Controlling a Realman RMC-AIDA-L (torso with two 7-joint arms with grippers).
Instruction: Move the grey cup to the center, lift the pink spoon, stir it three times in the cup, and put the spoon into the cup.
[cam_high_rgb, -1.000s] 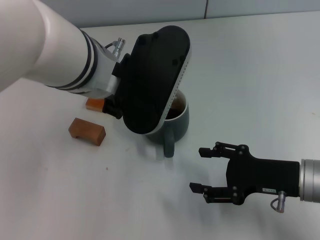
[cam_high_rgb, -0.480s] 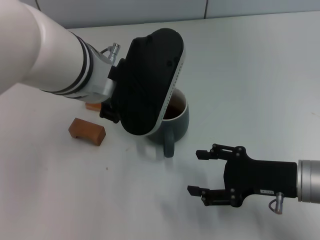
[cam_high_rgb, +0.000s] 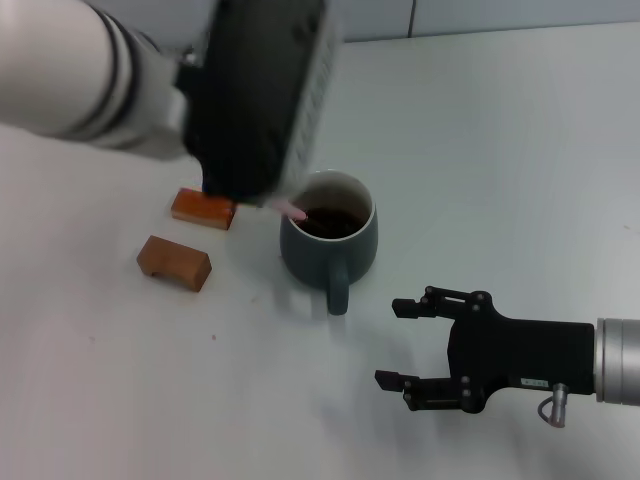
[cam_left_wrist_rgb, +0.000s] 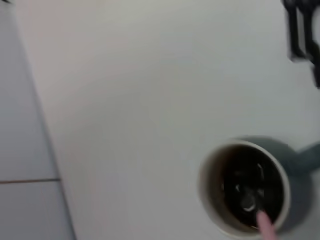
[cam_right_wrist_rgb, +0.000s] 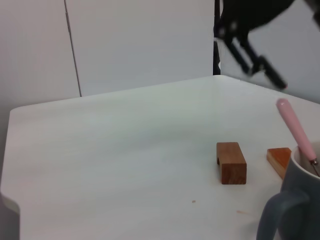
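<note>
The grey cup (cam_high_rgb: 328, 240) stands mid-table with its handle toward me and dark liquid inside. It also shows in the left wrist view (cam_left_wrist_rgb: 245, 187) and the right wrist view (cam_right_wrist_rgb: 300, 200). The pink spoon (cam_high_rgb: 291, 208) leans in the cup, with its pink handle sticking out over the rim (cam_right_wrist_rgb: 294, 129). My left arm's black wrist (cam_high_rgb: 260, 90) hangs above and left of the cup. My left gripper (cam_right_wrist_rgb: 265, 75) is open, above the spoon handle and clear of it. My right gripper (cam_high_rgb: 390, 342) is open and empty, near the front and right of the cup.
Two brown wooden blocks lie left of the cup, one nearer the front (cam_high_rgb: 175, 262) and one behind it (cam_high_rgb: 203, 208). The white table (cam_high_rgb: 500, 150) stretches to the right and far side. A pale wall panel (cam_right_wrist_rgb: 140, 45) stands behind the table.
My left arm has risen and moved left, away from the cup, uncovering the cup with the spoon leaning inside. The right arm has barely moved.
</note>
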